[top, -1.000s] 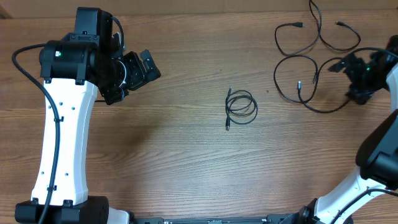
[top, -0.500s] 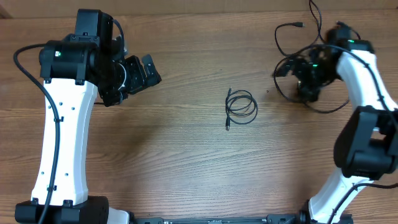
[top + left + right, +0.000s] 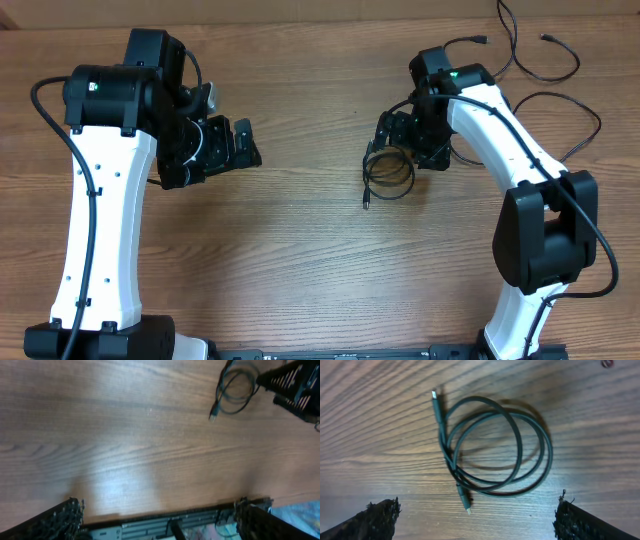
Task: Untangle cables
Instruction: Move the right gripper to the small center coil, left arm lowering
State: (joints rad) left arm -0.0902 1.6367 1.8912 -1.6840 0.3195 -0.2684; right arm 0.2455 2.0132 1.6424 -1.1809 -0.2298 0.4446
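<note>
The left arm (image 3: 105,200) rises from the near left and bends rightward, the left tool (image 3: 238,148) spread wide. The right arm (image 3: 490,110) reaches leftward toward the middle, the right tool (image 3: 392,130) aimed downward with fingers (image 3: 377,519) fully apart (tips at its wrist view's lower corners).

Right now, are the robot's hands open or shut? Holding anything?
Left gripper: open, empty.
Right gripper: open, empty, over the coiled cable.
</note>
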